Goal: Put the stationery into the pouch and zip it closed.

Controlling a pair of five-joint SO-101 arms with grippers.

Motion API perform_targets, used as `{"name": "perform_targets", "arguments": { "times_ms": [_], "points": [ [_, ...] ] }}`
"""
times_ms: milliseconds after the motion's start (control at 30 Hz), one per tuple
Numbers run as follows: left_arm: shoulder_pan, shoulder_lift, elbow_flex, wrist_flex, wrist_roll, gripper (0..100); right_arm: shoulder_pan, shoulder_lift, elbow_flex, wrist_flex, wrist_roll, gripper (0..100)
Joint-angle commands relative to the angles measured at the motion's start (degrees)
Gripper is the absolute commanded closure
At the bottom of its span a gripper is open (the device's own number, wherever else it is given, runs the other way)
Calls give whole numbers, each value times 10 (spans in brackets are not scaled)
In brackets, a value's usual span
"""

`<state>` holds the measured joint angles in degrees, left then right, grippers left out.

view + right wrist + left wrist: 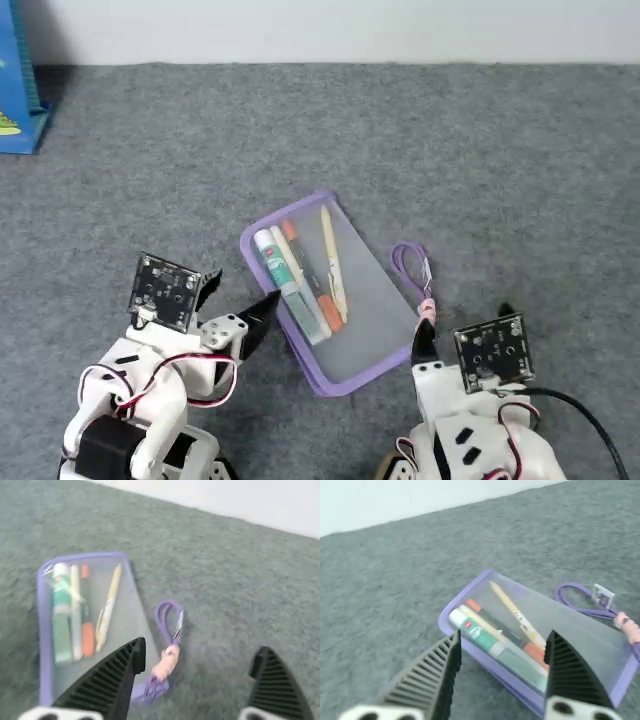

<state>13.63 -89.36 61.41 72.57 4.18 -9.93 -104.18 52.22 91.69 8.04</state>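
While the stationery (300,285) is lying inside the pouch (378,318) toward the bench's (480,150) front edge, left gripper (503,636) and right gripper (201,647) are gaping, released; drawing both arms back to rest is looking wisest.

A pouch (375,335) lies mid-worktop (500,150), slanting from far left to near right. Inside it, four pieces of stationery (300,282) lie side by side along its left half. A strap (410,265) loops just right of the pouch, joined at its near right corner. The left gripper (243,295) sits just beside the pouch's left edge, and the right gripper (201,647) is by that near right corner. A box (15,90) stands far left.
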Motion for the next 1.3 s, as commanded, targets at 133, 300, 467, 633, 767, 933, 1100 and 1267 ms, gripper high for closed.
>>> {"name": "perform_targets", "arguments": {
  "times_ms": [133,300,467,633,767,933,1100,1267],
  "points": [
    [-54,-2,-8,29,5,737,15,29,5,9,-3,909],
    [-135,-2,18,30,4,739,94,31,50,-50,-7,980],
    [-193,-2,44,29,4,740,165,31,140,-129,-8,991],
    [-200,-2,98,-9,-23,867,196,30,240,-190,-8,991],
    [-200,-2,160,-69,-55,989,232,30,287,-204,-4,991],
    [-200,-2,221,-79,-63,987,258,30,342,-204,-4,991],
    [-200,-2,252,-79,-63,987,255,30,398,-205,-4,991],
    [-200,-2,287,-80,-64,987,255,30,443,-204,-4,990]
  ]
}}
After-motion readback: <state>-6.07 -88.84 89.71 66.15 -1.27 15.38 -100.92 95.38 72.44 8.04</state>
